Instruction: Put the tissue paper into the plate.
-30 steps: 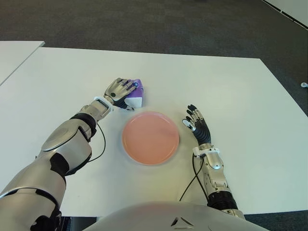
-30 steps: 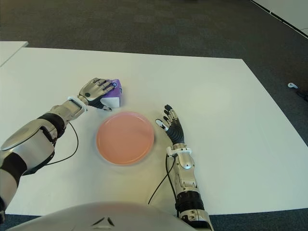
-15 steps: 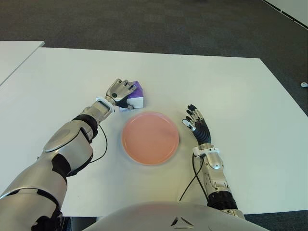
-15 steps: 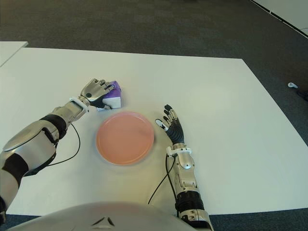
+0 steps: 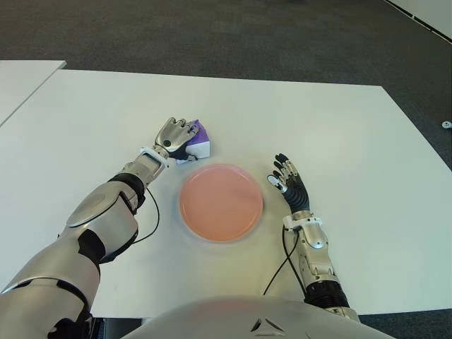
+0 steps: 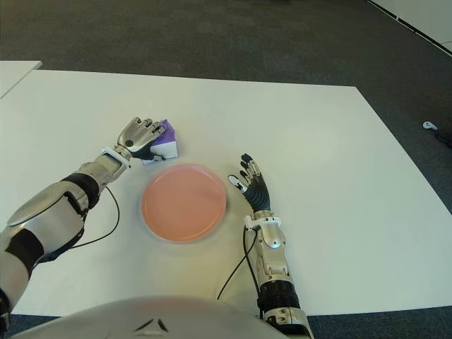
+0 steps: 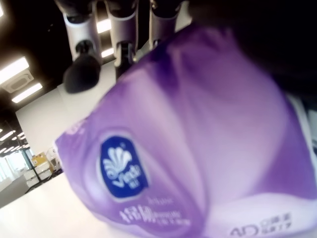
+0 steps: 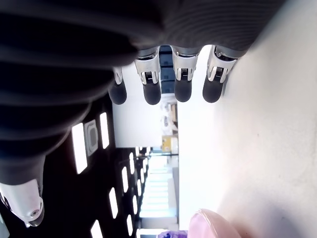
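The tissue paper is a small purple and white pack [image 5: 200,143] on the white table [image 5: 339,120], just beyond the far left rim of the pink plate [image 5: 220,202]. My left hand [image 5: 175,134] covers the pack from the left, its fingers curled over the top. Up close in the left wrist view, the pack [image 7: 188,163] fills the picture with the fingertips [image 7: 81,59] hooked over its far edge. My right hand [image 5: 288,181] shows to the right of the plate, fingers [image 8: 151,91] straight and spread, holding nothing.
The plate holds nothing. A second white table [image 5: 21,78] stands at the far left across a narrow gap. Dark carpet lies beyond the table's far edge. Black cables trail from both wrists near the plate.
My left hand's fingers have curled tighter over the tissue pack, and hand and pack have stayed about where they were. The right hand has stayed still.
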`<state>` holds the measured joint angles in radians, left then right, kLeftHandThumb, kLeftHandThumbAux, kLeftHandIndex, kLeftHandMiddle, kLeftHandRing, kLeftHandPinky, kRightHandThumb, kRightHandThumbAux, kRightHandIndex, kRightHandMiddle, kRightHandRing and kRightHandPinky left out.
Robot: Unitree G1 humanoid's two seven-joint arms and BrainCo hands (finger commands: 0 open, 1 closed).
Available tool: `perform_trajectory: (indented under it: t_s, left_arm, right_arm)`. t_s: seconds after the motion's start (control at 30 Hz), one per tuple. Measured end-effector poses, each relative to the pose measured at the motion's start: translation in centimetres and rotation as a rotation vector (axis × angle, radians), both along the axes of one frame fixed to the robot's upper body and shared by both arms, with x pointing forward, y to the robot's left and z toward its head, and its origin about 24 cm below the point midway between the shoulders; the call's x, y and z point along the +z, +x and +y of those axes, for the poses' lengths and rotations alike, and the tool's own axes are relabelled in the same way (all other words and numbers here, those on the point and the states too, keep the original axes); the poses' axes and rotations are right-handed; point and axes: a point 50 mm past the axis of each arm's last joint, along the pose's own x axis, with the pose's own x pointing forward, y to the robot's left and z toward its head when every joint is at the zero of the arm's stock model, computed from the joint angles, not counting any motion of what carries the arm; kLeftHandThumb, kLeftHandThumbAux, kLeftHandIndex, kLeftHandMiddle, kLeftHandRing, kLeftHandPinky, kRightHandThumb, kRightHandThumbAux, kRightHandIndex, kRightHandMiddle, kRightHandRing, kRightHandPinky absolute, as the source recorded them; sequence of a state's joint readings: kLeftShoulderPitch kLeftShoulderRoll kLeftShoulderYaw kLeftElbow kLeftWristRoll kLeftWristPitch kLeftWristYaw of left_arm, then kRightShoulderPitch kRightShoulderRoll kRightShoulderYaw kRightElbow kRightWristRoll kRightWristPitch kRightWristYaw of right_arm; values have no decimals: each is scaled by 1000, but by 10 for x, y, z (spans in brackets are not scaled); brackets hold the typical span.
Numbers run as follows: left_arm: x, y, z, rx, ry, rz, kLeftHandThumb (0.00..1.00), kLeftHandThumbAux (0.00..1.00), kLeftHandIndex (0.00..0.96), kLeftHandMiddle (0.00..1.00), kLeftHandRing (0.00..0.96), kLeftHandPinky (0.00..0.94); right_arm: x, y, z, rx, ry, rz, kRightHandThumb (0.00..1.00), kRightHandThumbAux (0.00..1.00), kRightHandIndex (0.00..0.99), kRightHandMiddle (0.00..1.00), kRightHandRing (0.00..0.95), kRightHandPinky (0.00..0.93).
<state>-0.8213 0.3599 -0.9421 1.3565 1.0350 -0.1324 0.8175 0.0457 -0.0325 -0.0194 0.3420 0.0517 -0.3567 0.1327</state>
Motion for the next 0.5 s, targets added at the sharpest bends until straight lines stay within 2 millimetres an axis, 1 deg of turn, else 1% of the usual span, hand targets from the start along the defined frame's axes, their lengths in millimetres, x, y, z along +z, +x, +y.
perform_trajectory:
  t_s: [0.5]
  left_arm:
    - [-1,-2,-1,-25,-2,-21,851,662,418,555,782,798]
  right_arm:
    - [0,0,1,2,-3,1,0,584,0,0,0,0]
